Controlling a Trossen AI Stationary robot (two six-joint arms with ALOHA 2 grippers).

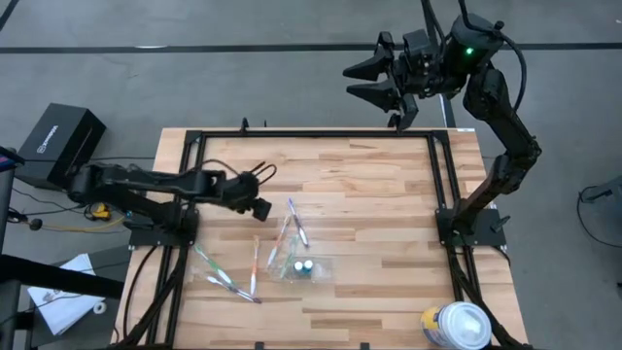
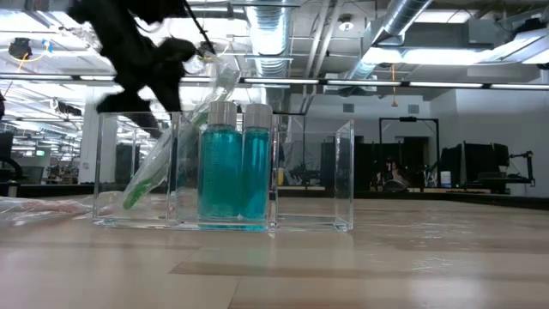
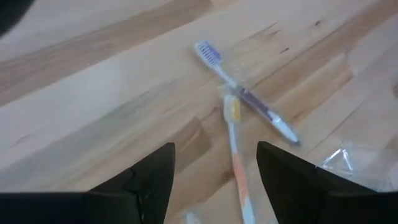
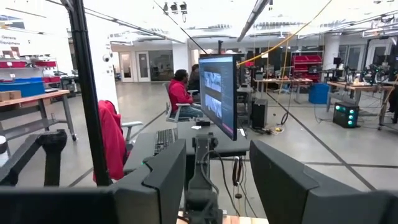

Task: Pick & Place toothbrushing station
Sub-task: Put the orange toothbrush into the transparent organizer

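Observation:
A flat see-through holder [image 1: 304, 269] lies near the table's middle with two teal-and-white tubes [image 1: 305, 263] in it. In the low view the tubes [image 2: 233, 163] stand upright in the holder [image 2: 313, 180], and a green-tipped toothbrush [image 2: 159, 167] leans in its left compartment. Slim pale toothbrushes lie flat on the wood: a blue-purple one [image 3: 245, 93] crossed by an orange one [image 3: 236, 152], and others [image 1: 228, 277] nearer the front left. My left gripper [image 1: 260, 194] is open and empty, just left of the crossed toothbrushes [image 1: 294, 226]. My right gripper [image 1: 364, 83] is open and empty, raised beyond the far edge.
A round white-lidded canister [image 1: 457, 326] stands at the table's front right corner. A black frame [image 1: 311, 136] runs along the table's far and side edges. Bare wood lies right of the holder. A seated person [image 4: 180, 93] shows in the room beyond.

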